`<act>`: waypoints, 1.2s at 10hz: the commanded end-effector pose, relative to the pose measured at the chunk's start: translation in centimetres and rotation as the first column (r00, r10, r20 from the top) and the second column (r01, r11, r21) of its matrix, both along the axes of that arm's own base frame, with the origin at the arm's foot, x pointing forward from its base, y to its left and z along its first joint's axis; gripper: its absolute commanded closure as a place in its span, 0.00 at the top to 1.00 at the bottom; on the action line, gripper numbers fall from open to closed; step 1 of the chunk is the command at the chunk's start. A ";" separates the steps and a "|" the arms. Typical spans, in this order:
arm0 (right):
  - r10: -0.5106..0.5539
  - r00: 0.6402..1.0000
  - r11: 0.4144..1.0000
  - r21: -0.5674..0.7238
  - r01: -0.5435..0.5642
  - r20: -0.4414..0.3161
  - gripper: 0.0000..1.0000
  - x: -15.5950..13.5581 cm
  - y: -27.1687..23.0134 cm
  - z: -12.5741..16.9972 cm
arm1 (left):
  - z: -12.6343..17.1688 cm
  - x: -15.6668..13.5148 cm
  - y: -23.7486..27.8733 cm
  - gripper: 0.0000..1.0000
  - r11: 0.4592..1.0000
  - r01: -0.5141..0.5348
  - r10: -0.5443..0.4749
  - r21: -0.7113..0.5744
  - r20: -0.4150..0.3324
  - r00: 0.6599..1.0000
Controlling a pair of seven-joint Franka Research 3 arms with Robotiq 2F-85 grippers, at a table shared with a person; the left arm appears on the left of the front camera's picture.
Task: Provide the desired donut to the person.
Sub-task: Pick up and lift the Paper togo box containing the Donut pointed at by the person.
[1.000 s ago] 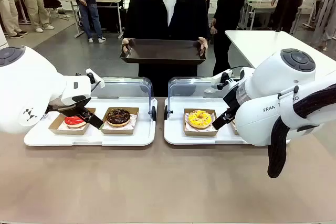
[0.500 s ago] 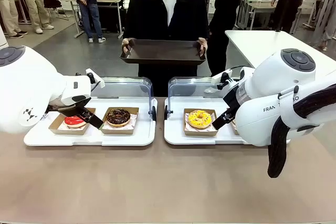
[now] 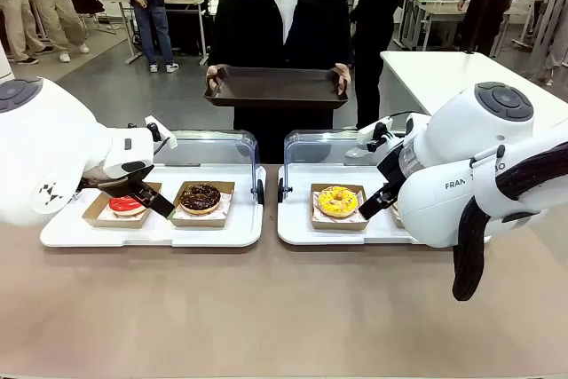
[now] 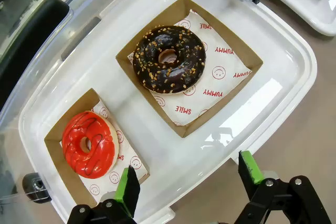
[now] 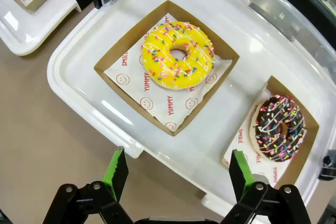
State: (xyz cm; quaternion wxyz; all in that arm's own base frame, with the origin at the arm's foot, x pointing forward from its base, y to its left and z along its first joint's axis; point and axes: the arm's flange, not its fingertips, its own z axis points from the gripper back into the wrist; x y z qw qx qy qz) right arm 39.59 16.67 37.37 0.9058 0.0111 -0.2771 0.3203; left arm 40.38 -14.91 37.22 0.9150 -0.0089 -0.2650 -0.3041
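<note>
Neither arm has moved this past second: the left gripper [image 4: 188, 179] hangs spread by the red-glazed ring donut [image 4: 88, 144], the right gripper [image 5: 178, 163] spread before the yellow sprinkled ring donut [image 5: 178, 54] (no choice acted on yet, we judge), while the black-clad person [image 3: 282, 15] offers a dark rectangular tray [image 3: 275, 86].

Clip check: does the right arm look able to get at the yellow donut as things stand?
Probably yes. The right end effector hangs open above the near edge of the white tray, the clear lid is swung back, and nothing sits between it and the yellow donut.
</note>
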 end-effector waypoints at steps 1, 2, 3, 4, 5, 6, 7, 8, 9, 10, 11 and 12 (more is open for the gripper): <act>0.000 1.000 1.000 0.000 0.000 0.000 1.00 0.0 0.0 0.0 | 0.0 0.0 0.0 1.00 1.000 0.000 0.000 0.000 0.000 1.000; 0.000 1.000 1.000 0.000 0.000 0.000 1.00 0.0 0.0 0.0 | 0.0 0.0 0.0 1.00 1.000 0.000 0.000 0.000 0.000 1.000; 0.000 1.000 1.000 0.000 0.000 0.000 1.00 0.0 0.0 0.0 | 0.0 0.0 0.0 1.00 1.000 0.000 0.000 0.000 0.000 1.000; 0.000 1.000 1.000 0.000 0.000 0.000 1.00 0.0 0.0 0.0 | 0.0 0.0 0.0 1.00 1.000 0.000 0.000 0.000 0.000 1.000; 0.000 1.000 1.000 0.000 0.000 0.000 1.00 0.0 0.0 0.0 | 0.0 0.0 0.0 1.00 1.000 0.000 0.000 0.000 0.000 1.000; -0.014 1.000 1.000 0.001 0.014 0.016 1.00 -1.3 -0.5 2.0 | 3.4 -0.6 0.7 1.00 0.999 0.023 -0.024 0.026 0.025 0.999; 0.012 1.000 1.000 -0.012 -0.012 0.023 1.00 -2.9 -1.0 3.9 | 5.6 -1.3 1.2 1.00 0.998 0.040 -0.041 0.043 0.018 0.999; 0.039 0.999 0.999 -0.027 -0.039 0.023 1.00 -5.1 -1.9 6.2 | 7.8 -2.8 1.7 1.00 0.997 0.057 -0.059 0.047 0.025 0.998; 0.054 0.998 0.998 -0.041 -0.052 0.031 1.00 -7.1 -2.8 8.6 | 10.1 -3.7 2.3 1.00 0.995 0.085 -0.086 0.046 0.020 0.996; 0.036 0.998 0.998 -0.050 -0.034 0.053 1.00 -9.0 -3.6 11.1 | 12.2 -4.3 2.8 1.00 0.994 0.105 -0.106 0.045 0.020 0.994; 0.025 0.997 0.998 -0.061 -0.021 0.072 1.00 -11.0 -4.6 13.6 | 14.4 -4.6 3.5 1.00 0.993 0.101 -0.103 0.056 0.029 0.994; 0.016 0.996 0.998 -0.066 -0.011 0.084 1.00 -12.4 -5.5 15.5 | 16.0 -5.1 4.0 1.00 0.996 0.073 -0.076 0.058 0.046 0.996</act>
